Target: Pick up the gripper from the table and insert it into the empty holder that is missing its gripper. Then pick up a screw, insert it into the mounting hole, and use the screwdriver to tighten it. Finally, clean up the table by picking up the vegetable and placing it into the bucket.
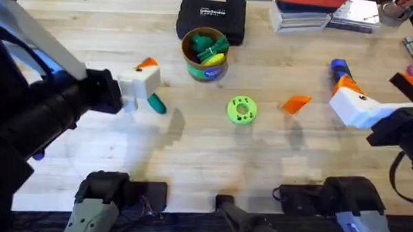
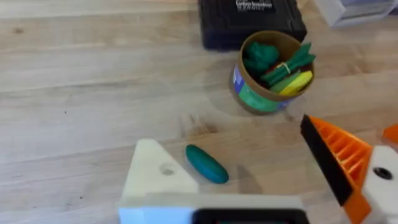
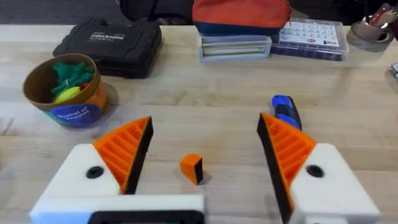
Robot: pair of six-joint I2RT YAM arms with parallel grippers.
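Overhead: smooth oblong vegetable, woodgrain table.

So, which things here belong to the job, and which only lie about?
Job: vegetable, bucket, screwdriver, left gripper, open around the vegetable, right gripper, open.

Lying about: black case, green ring, orange piece, stacked boxes.

Bare table runs wide along the near side, nothing on it. Left claw hangs spread over the vegetable, open wood all round it. Bucket stands just in front of the black case, blocking the far middle. Green ring and small orange piece lie mid-table, a gap between them. Screwdriver sits by the spread right claw; boxes crowd the far right.
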